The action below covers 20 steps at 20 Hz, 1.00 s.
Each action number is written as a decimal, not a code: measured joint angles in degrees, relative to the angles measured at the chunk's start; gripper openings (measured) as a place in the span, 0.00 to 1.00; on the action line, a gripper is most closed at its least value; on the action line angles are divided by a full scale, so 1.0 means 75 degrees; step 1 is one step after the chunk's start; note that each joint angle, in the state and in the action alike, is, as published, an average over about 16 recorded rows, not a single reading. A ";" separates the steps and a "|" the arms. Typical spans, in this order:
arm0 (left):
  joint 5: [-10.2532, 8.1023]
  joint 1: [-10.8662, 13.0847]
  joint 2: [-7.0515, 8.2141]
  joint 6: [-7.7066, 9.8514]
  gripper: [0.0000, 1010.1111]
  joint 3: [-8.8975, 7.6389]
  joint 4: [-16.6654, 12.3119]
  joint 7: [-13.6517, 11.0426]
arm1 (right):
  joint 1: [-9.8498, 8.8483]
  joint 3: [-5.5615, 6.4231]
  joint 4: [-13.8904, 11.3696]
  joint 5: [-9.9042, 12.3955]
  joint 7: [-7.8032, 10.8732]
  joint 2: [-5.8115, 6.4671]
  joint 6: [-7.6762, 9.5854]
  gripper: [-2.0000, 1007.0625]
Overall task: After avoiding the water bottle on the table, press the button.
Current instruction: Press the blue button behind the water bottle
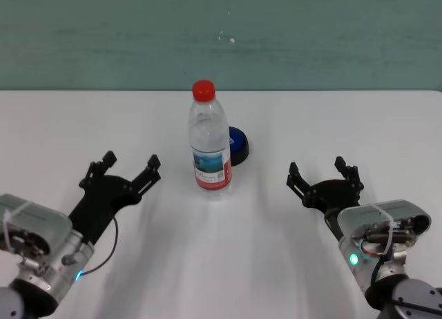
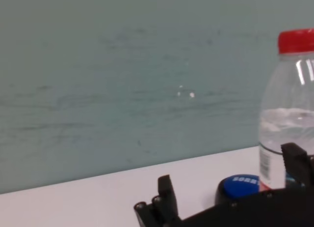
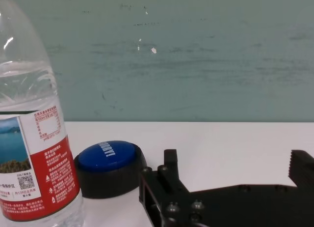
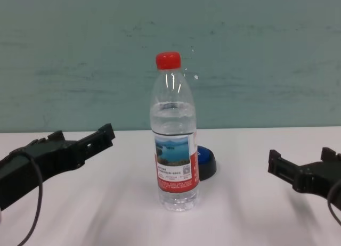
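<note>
On the white table (image 1: 62, 119), the blue button (image 1: 238, 143) sits just behind the upright water bottle (image 1: 209, 143), between and beyond the left gripper (image 1: 130, 164) and right gripper (image 1: 323, 172), whose fingers are spread wide and hold nothing.

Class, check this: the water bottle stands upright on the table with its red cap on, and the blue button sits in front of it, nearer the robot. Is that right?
Not quite. The water bottle does stand upright on the table with its red cap on, but the head view shows the blue button behind it, farther from the robot, partly hidden.
</note>
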 joint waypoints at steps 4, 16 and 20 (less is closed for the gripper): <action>-0.0122 0.0116 0.0138 0.0076 1.00 0.0039 -0.0220 -0.0131 | 0.0000 0.0000 0.0000 0.0000 0.0000 0.0000 0.0000 1.00; -0.0381 0.0275 0.0496 0.0158 1.00 0.0283 -0.0637 -0.0408 | 0.0000 0.0000 0.0000 0.0000 0.0000 0.0000 0.0000 1.00; -0.0432 0.0241 0.0554 0.0154 1.00 0.0383 -0.0668 -0.0449 | 0.0000 0.0000 0.0000 0.0000 0.0000 0.0000 0.0000 1.00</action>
